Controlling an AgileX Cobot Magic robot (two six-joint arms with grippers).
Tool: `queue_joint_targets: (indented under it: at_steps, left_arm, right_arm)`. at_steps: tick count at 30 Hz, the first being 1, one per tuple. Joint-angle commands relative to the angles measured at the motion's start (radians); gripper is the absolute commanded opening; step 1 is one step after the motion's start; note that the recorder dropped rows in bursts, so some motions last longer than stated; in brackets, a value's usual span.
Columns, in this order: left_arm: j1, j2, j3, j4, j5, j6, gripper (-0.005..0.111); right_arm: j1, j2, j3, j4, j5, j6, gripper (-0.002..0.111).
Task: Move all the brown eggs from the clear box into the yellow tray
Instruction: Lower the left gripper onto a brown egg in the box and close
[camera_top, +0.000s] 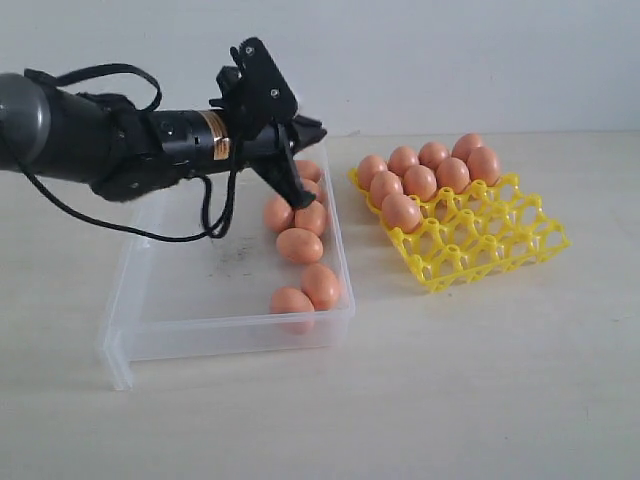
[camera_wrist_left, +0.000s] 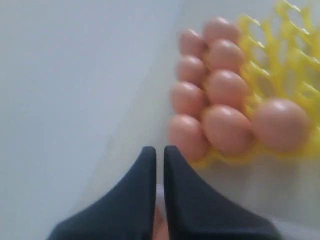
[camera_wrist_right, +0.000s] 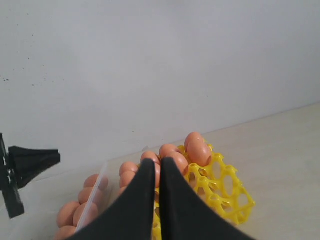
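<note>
Our left end effector (camera_top: 298, 195), shut and empty, hangs just above the brown eggs (camera_top: 300, 245) lying in a row down the clear box's (camera_top: 180, 330) right-hand wall, mid-frame, so we should reach down.

Lab test bench: bare pale tabletop (camera_top: 500, 400), blank white wall (camera_top: 450, 60).

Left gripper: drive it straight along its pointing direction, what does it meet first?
Probably a brown egg in the clear box, just under the shut left gripper. Depth is unclear; it may already touch.
</note>
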Motion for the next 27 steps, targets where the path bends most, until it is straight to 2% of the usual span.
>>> queue_joint_targets:
  at_steps: [1,2,3,4,6,8,10,12,15,18,20,22,24,27]
  left_arm:
    - [-0.085,0.038,0.102,-0.705,-0.528,0.621,0.004]
    - [-0.094,0.045,0.116,-0.667,-0.58,0.625,0.004]
    - [-0.096,0.045,0.116,-0.614,-0.539,0.617,0.004]
    - [-0.096,0.042,0.11,-0.532,-0.428,0.59,0.004]
    - [-0.096,0.033,0.064,-0.367,-0.108,0.482,0.004]
    - [-0.096,0.036,-0.031,-0.231,0.276,0.302,0.004]
    - [-0.096,0.041,-0.114,-0.123,0.569,0.202,0.004]
    - [-0.096,0.044,-0.173,-0.086,0.785,0.285,0.004]
    - [-0.098,0.044,-0.216,-0.198,1.028,0.648,0.004]
    - [-0.098,0.044,-0.232,-0.492,1.176,1.162,0.004]
    - [-0.098,0.044,-0.232,-0.662,1.218,1.408,0.004]
    - [-0.098,0.035,-0.232,-0.778,1.219,1.496,0.004]
    - [-0.098,0.026,-0.232,-0.851,1.213,1.505,0.004]
    - [-0.098,0.02,-0.232,-0.855,1.213,1.519,0.004]
  right_arm:
    - [0.0,0.003,0.004,-0.002,-0.003,-0.002,0.0]
    - [0.0,0.003,0.004,-0.002,-0.003,-0.002,0.0]
    - [0.0,0.003,0.004,-0.002,-0.003,-0.002,0.0]
    - [0.0,0.003,0.004,-0.002,-0.003,-0.002,0.0]
    - [0.0,0.003,0.004,-0.002,-0.003,-0.002,0.0]
    - [0.0,0.003,0.004,-0.002,-0.003,-0.002,0.0]
    - [0.0,0.003,0.004,-0.002,-0.003,-0.002,0.0]
    - [0.0,0.003,0.004,-0.002,0.001,-0.002,0.0]
    - [0.0,0.003,0.004,-0.002,0.001,-0.002,0.0]
    - [0.0,0.003,0.004,-0.002,0.001,-0.002,0.0]
    - [0.0,0.003,0.004,-0.002,0.001,-0.002,0.0]
    - [0.0,0.003,0.004,-0.002,0.001,-0.002,0.0]
    - [0.0,0.003,0.004,-0.002,0.001,-0.002,0.0]
    - [0.0,0.003,0.004,-0.002,0.001,-0.002,0.0]
